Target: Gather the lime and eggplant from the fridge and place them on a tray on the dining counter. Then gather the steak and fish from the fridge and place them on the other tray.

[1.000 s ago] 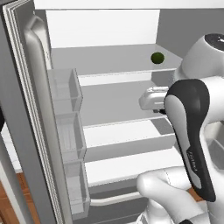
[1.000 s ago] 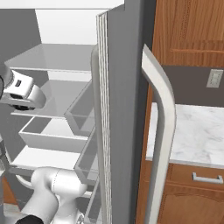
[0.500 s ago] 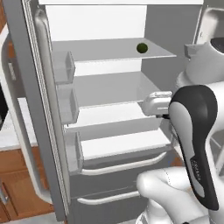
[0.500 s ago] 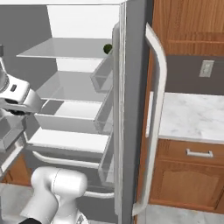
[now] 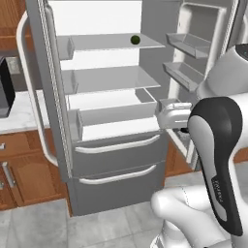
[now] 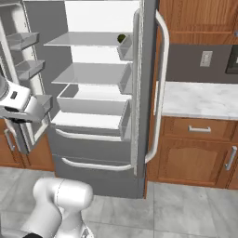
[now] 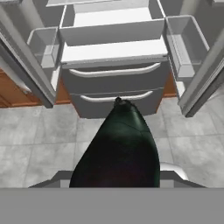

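The fridge stands with both doors swung wide, its white shelves and two grey drawers in plain sight. The lime is a small green ball on the upper shelf. My gripper hangs low in front of the fridge's right side, pointing down, and is shut on the eggplant, a dark purple-black lump that covers the fingertips in the hand view. Beyond the eggplant, the hand view looks down on the fridge drawers and the grey floor. The trays, dining counter, steak and fish are out of view.
The open fridge doors jut out on both sides with their bins. Wooden cabinets under a marble wall counter flank the fridge. A black appliance sits on the left counter. Grey tiled floor lies in front.
The whole picture has shifted as the base backed away from the fridge, which now looks smaller and farther off. The gripper keeps its hold on the eggplant.
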